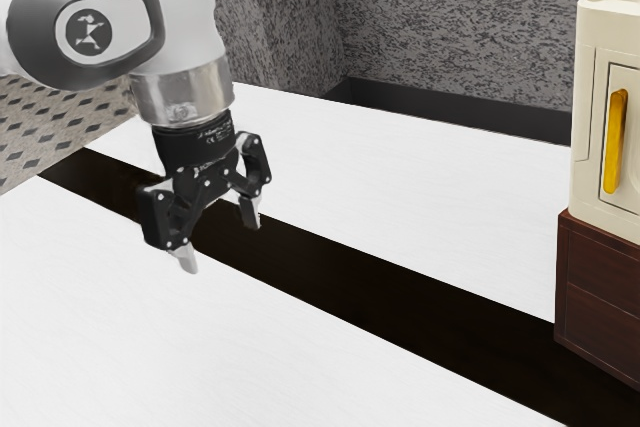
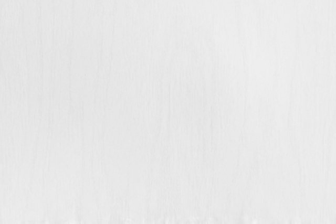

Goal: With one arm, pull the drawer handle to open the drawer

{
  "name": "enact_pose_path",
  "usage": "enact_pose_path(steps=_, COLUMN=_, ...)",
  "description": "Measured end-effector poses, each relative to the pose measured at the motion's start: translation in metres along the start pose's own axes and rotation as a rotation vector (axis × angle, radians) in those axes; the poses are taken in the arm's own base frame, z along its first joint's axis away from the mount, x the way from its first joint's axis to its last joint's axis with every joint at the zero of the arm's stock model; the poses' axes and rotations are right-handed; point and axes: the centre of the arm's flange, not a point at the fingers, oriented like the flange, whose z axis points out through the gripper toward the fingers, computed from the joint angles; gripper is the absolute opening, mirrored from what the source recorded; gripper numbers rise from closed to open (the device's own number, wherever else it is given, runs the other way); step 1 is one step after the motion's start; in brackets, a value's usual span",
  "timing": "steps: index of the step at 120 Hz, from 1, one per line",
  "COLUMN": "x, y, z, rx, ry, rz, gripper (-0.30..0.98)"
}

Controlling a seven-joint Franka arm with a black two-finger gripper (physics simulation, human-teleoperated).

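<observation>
- gripper (image 1: 221,246) above white surface (image 1: 420,187), jaws wide open
- yellow handle (image 1: 614,142) upright on cream cabinet (image 1: 586,187), exterior view's right, well apart from gripper
- dark brown base (image 1: 600,297) under cabinet

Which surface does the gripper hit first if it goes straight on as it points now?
Probably the table: the gripper points down at it. Depth is unclear, so I can't say whether it meets white top or dark strip.
</observation>
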Motion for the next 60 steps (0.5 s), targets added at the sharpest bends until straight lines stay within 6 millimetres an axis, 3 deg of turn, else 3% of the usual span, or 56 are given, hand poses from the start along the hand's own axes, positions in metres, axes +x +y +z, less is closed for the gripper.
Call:
enact_pose_path(steps=11, x=-0.026, y=0.008, z=0.01, rx=-0.036, ry=-0.014, rz=0.048, gripper=0.69)
enact_pose_path(steps=21, x=-0.038, y=0.009, z=0.003, rx=-0.089, ry=-0.024, rz=0.07, gripper=0.69)
enact_pose_path(steps=33, x=-0.075, y=-0.001, z=-0.006, rx=-0.127, ry=-0.03, rz=0.145, gripper=0.69)
enact_pose_path(steps=41, x=-0.101, y=0.003, z=0.005, rx=-0.118, ry=-0.028, rz=0.188, gripper=0.69)
enact_pose_path(steps=60, x=-0.142, y=0.042, z=0.053, rx=-0.157, ry=-0.072, rz=0.206, gripper=0.69)
